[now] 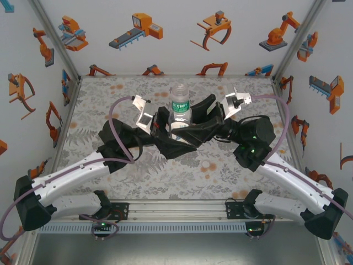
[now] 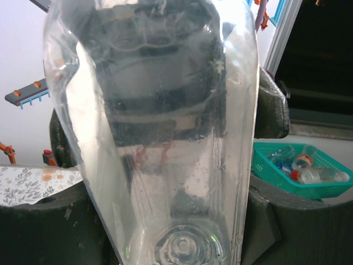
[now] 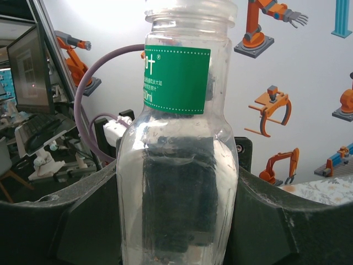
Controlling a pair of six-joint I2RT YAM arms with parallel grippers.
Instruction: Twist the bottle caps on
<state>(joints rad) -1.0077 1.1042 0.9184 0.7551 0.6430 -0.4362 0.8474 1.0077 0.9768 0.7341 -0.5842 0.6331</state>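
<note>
Now, you see bottle [image 1: 180, 105] upright over mid-worktop [image 1: 91, 113], green label band below neck, mouth open. Your left end effector [image 2: 165, 226] is clamped on clear lower body, fingers [image 2: 49, 226] pressed to both sides. Your right end effector [image 3: 176, 221] grips same bottle from opposite side, below label. Teal basket [image 2: 263, 168] of loose bottles lies beyond, off worktop.

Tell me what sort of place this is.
Probably an enclosed test cell in a robotics lab: white walls printed with cartoon robots, aluminium frame posts, and two arms bolted to a rail at a floral-covered table, holding a bottle between them. A monitor beyond suggests a workstation.
</note>
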